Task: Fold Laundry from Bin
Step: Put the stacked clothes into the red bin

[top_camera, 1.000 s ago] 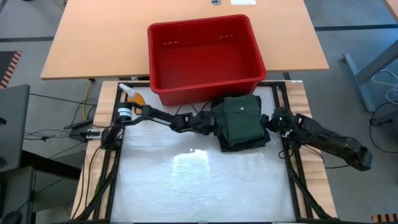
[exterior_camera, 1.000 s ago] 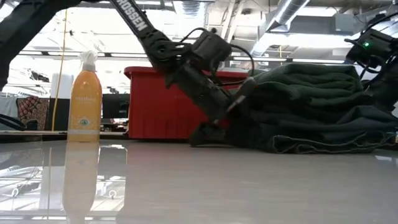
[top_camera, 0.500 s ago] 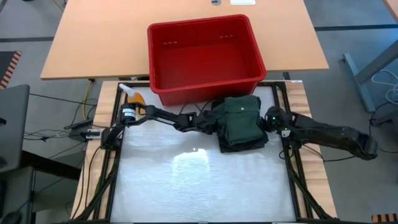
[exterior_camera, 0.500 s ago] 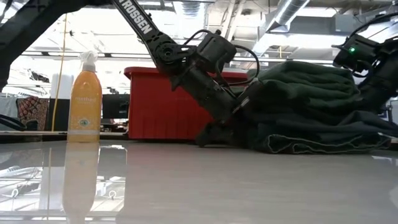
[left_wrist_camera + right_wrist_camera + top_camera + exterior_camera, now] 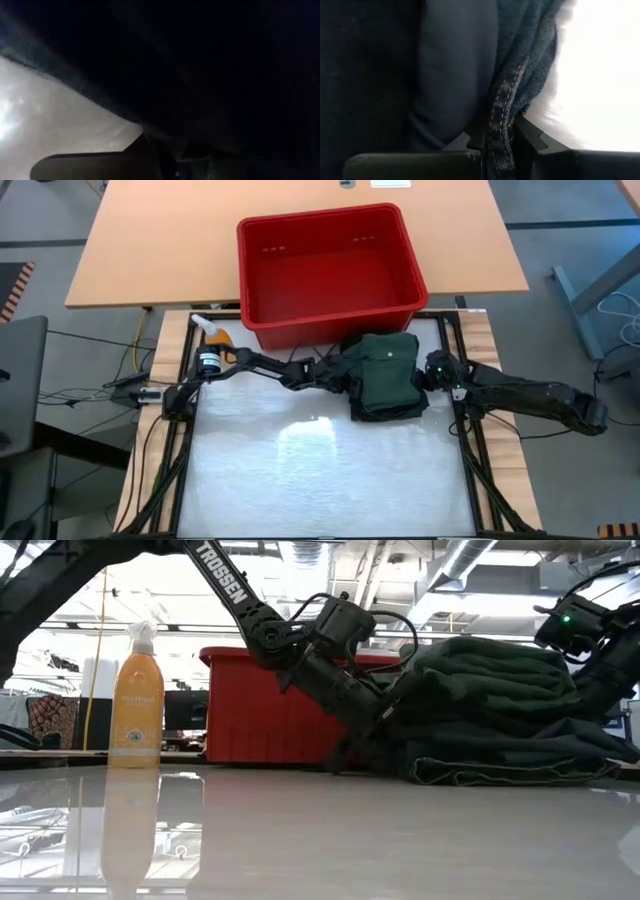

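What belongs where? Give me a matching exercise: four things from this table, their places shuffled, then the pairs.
Things:
1. red bin
2. orange spray bottle
3. dark green shirt
4. jeans seam

Places:
A. on top of the folded pile
B. between the right end effector's fingers
C. at the table's far edge, behind the pile
D. near the left arm's base

Pairs: 1-C, 2-D, 3-A, 4-B
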Motion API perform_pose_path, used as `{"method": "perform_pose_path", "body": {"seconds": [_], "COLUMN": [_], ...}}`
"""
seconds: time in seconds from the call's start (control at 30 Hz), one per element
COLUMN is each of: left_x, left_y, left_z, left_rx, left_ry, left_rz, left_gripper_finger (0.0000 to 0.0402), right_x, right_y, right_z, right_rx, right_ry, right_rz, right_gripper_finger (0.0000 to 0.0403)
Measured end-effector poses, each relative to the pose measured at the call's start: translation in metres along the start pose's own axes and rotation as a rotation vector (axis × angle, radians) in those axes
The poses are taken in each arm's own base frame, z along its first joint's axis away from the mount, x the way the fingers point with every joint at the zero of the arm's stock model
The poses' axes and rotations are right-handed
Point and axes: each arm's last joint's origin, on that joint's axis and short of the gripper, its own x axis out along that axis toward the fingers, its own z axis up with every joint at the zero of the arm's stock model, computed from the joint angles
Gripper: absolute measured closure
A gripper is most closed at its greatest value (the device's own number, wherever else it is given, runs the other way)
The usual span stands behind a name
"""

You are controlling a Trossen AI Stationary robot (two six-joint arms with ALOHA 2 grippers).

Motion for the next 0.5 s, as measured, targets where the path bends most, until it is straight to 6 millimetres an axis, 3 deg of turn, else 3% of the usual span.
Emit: {"method": "perform_pose_path", "body": {"seconds": [0.5], "left_x": [-0.005], "left_y": [-0.014], "left_z": [0.01], "left_rx": [0.079], "left_ry": [0.056], "left_rz": [-0.215], "left_gripper_finger": [0.0381], "right_x": [-0.024], "right_y": [0.01], "right_z": [-0.002], "right_rx": [-0.074], "right_ry": [0.065], "right_rz": [0.164], "right_gripper_finger": [0.0326]}}
